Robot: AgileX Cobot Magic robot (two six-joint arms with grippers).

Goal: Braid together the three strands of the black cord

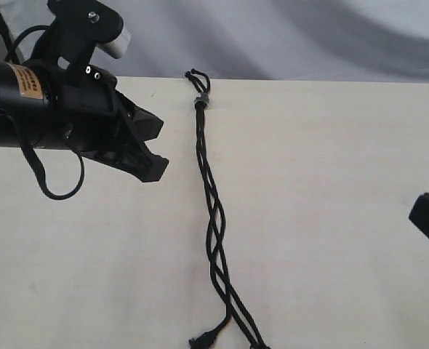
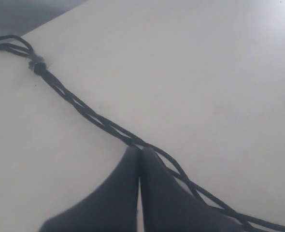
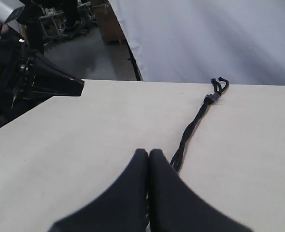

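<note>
Care needed at the loose tail: by the lay of things, probably only the last stretch of the three strands (image 1: 229, 305) left uncrossed. Best done by spreading a tool before coming down, pinching one strand close to its frayed tip, lifting only slightly, laying it over the middle one, then drawing it snug. Go gently, so as not to drag the knot (image 1: 200, 102) across the worktop (image 1: 331, 218) or slacken the crossings above. As for the left tool (image 2: 139, 152): pressed together on nothing, raised near the cord on its left in the exterior view. Likewise the right tool (image 3: 148, 153): pressed together, empty, well apart from the cord at that view's right edge. As to looks, the black cord (image 1: 216, 211): thin, matte, flat on the worktop, running from the knot with its small loops and greyish band at the far edge toward the near one, loosely plaited with open gaps, tips splayed apart at the end.
</note>
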